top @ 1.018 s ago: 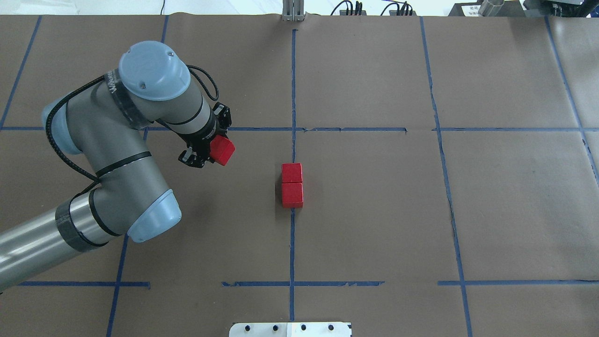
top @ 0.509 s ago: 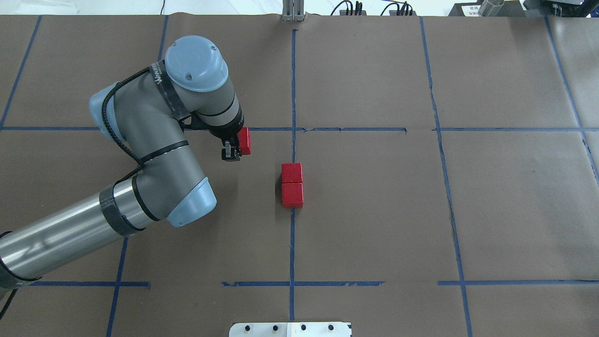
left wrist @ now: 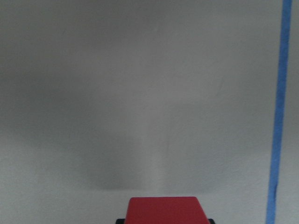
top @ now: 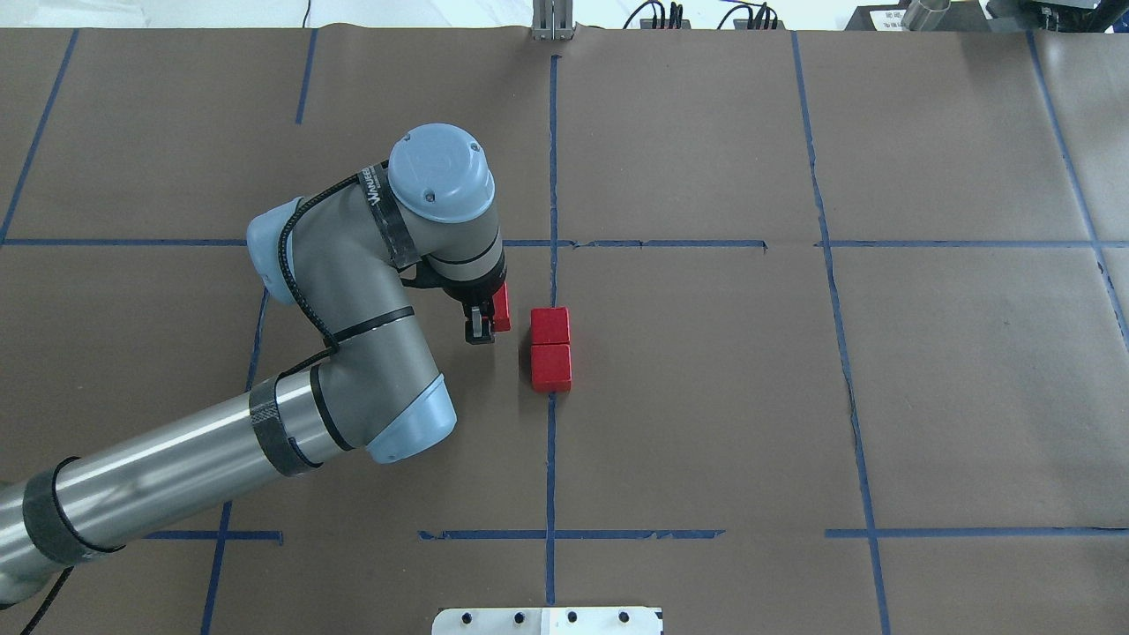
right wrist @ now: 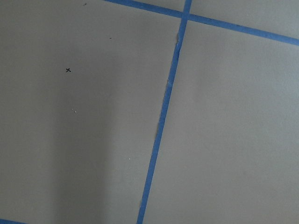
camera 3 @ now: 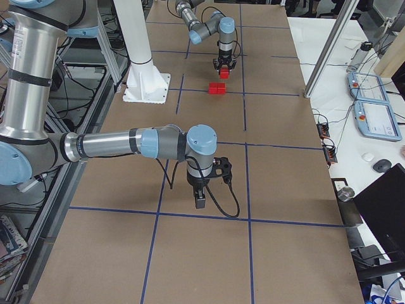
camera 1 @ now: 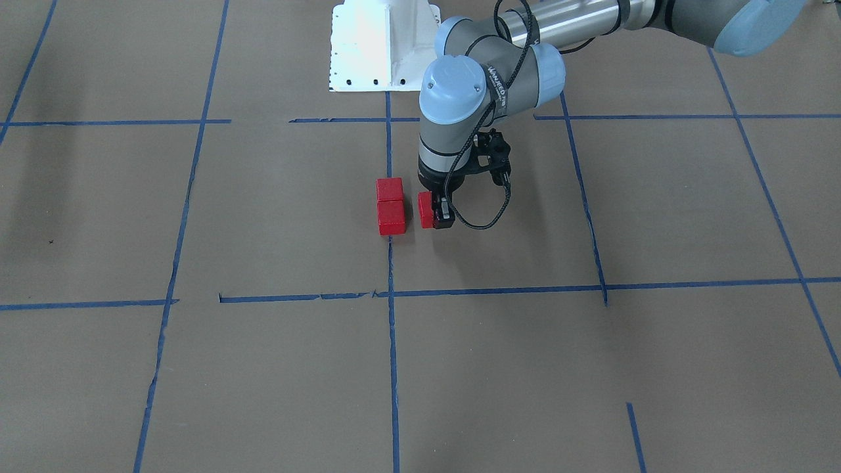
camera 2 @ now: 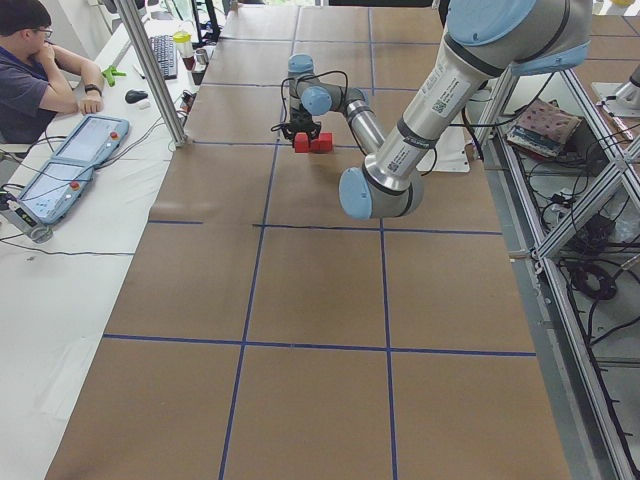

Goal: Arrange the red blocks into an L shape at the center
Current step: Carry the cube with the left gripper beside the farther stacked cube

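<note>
Two red blocks (top: 550, 325) (top: 551, 368) lie touching in a line on the centre blue tape line; they also show in the front view (camera 1: 389, 189) (camera 1: 391, 217). My left gripper (top: 492, 320) (camera 1: 435, 213) is shut on the third red block (top: 502, 311) (camera 1: 426, 210) (left wrist: 167, 209). It holds the block low over the paper, just left of the far block in the overhead view, with a small gap between them. My right gripper (camera 3: 200, 201) shows only in the right side view, and I cannot tell whether it is open or shut.
Brown paper with blue tape grid lines (top: 551, 459) covers the table. The white robot base plate (camera 1: 381, 46) (top: 547, 620) sits at the robot's edge. An operator (camera 2: 40, 70) sits beside the table with pendants and a keyboard. The right arm (camera 3: 126, 144) reaches over its own end.
My left arm has carried the red block to the right and slightly toward the robot, from the left square to just beside the two centre blocks. The two blocks have not moved.
</note>
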Controlling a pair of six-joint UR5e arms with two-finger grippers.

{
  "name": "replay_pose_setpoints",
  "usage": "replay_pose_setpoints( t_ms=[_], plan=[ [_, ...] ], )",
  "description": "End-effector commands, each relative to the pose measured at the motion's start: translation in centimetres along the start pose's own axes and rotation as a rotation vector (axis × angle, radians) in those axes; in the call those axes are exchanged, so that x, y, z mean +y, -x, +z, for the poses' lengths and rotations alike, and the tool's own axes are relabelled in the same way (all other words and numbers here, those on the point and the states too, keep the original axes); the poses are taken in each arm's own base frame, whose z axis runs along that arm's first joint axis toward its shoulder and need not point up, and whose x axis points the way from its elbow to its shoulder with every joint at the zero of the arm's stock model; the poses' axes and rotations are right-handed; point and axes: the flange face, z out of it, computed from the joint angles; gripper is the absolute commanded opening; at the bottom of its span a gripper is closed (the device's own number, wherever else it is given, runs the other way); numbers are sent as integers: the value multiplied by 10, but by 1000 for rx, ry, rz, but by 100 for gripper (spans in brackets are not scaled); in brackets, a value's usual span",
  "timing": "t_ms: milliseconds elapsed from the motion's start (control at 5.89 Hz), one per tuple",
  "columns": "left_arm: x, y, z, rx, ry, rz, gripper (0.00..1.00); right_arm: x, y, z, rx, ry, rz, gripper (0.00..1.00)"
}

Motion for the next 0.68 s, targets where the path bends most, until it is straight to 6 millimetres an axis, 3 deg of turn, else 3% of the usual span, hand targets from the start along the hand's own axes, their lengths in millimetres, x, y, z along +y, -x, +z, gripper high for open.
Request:
replay_pose_setpoints(
  t_ms=[0, 509],
  plan=[
    [5, 2, 17, -12, -8, -29, 30, 0, -1, 1, 0, 2, 1, 100],
    [12, 13, 28, -26, -5, -30, 30, 3, -2, 4, -1, 8, 5, 100]
  ],
)
